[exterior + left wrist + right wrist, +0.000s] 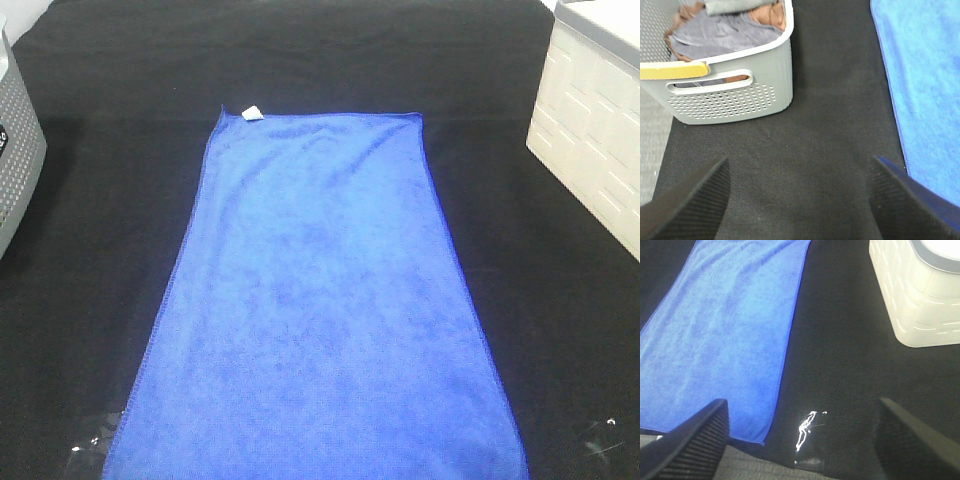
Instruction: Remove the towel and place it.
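Note:
The royal-blue towel (320, 300) lies flat and spread out lengthwise down the middle of the black table cloth (100, 250), with a small white tag (251, 112) at its far left corner. Neither gripper shows in the exterior high view. In the left wrist view my left gripper (800, 200) is open and empty over bare black cloth, with the towel's edge (925, 90) beside it. In the right wrist view my right gripper (800, 440) is open and empty above the cloth near the towel's near corner (730, 340).
A grey perforated basket (730, 100) holding clothes stands at the table's left edge and shows in the high view (15, 170) too. A white embossed bin (590, 130) stands at the right, also in the right wrist view (920, 295). Shiny tape (807, 427) marks the cloth near the front edge.

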Robot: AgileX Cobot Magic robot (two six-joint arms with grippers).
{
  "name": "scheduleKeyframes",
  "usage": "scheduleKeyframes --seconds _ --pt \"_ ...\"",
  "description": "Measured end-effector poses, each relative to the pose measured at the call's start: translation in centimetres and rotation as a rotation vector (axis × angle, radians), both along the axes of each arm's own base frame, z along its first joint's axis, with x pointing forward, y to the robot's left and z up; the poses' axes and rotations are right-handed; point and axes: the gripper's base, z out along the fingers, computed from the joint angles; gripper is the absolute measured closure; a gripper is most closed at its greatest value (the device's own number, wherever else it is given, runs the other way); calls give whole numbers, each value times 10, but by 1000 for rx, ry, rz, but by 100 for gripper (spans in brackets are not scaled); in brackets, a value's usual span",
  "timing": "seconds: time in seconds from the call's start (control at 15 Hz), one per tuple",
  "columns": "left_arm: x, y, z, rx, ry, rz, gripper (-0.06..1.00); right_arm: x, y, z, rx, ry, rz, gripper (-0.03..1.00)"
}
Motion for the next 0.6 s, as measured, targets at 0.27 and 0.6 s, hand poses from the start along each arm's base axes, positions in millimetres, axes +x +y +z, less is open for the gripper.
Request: scheduleKeyframes --seconds 0.27,0.6 --pt "-34 3 -30 18 -117 -12 23 -18 -3 -33 -67 -57 28 21" --pt "-36 1 -65 30 -112 -47 23 -12 -2 -77 -118 19 72 21"
